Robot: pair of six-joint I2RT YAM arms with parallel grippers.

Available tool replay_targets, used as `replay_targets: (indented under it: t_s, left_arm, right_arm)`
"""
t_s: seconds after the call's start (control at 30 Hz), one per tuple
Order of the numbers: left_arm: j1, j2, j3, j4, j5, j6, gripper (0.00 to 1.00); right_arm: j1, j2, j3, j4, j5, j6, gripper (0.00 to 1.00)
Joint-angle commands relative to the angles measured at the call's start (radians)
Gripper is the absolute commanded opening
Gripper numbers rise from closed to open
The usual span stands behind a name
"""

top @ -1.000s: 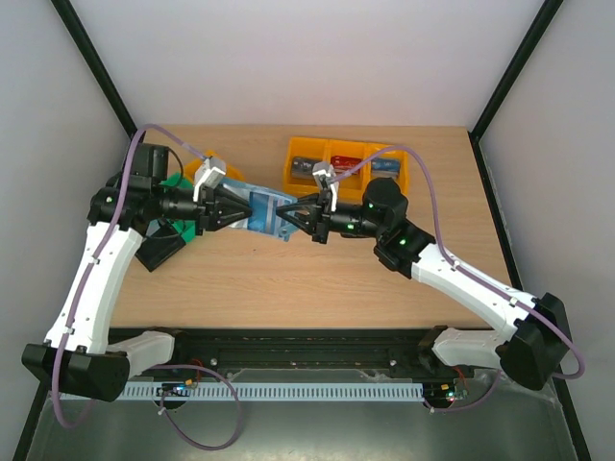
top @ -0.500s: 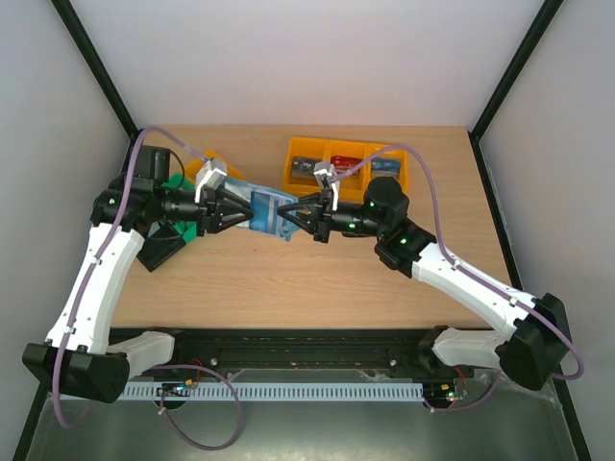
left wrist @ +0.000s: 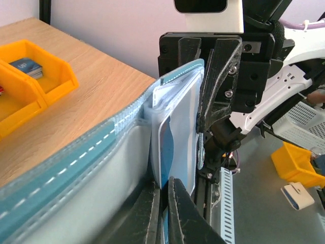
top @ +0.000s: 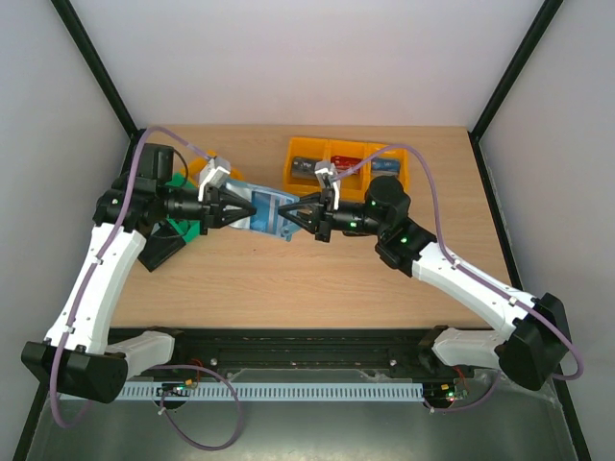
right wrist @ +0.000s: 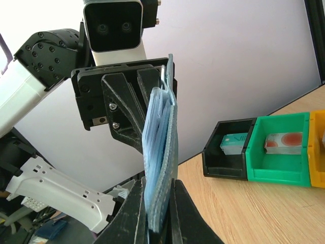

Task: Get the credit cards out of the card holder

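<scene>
Two grippers share the work at this moment: the left gripper (top: 233, 206) and the right gripper (top: 296, 213) face each other above the table (top: 317, 279) with the card holder (top: 266, 209) stretched between them, clear of the wood. On the right wrist view the right jaws are pressed onto the holder's lower edge. On the left wrist view the left jaws are squeezed onto a thin leaf at its near edge, though I cannot tell whether that is a pocket wall alone or a card as well. The credit cards (left wrist: 175, 127) sit in the pale inner pocket, so I judge extraction not yet done; the step in hand looks like opening and steadying the wallet. The next move likely calls for one arm to hold firm while the other takes a card's exposed edge and draws it along the pocket. As for containers, the orange bin (top: 292, 154) at the far side shows grey, red and blue contents, the black bin (right wrist: 223, 165) holds a teal-and-white card, and the green bin (right wrist: 279, 168) a white one with red marks.
</scene>
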Motion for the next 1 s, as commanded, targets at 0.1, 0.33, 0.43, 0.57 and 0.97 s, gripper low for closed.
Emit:
replay_targets:
  t_s: [0.1,0.33,0.43,0.57,0.97]
  left_arm:
    - [0.045,-0.007,0.016,-0.068,0.068,0.08,0.02]
    - [0.05,-0.014,0.02,-0.108,0.08,0.129,0.02]
    - [0.05,-0.011,0.02,-0.104,0.101,0.123,0.02]
    - [0.05,-0.011,0.02,-0.1,0.102,0.118,0.02]
    - [0.059,-0.01,0.03,-0.102,0.084,0.114,0.02]
  right_arm:
    - [0.002,-0.037,-0.007,0.029,-0.029,-0.044,0.02]
    - [-0.014,-0.045,-0.009,0.006,-0.03,-0.053,0.09]
    - [-0.014,-0.033,-0.004,0.016,-0.039,-0.033,0.12]
    - [-0.014,-0.026,-0.01,0.031,-0.041,-0.022,0.2]
    - [-0.014,-0.031,-0.017,0.018,-0.018,-0.039,0.02]
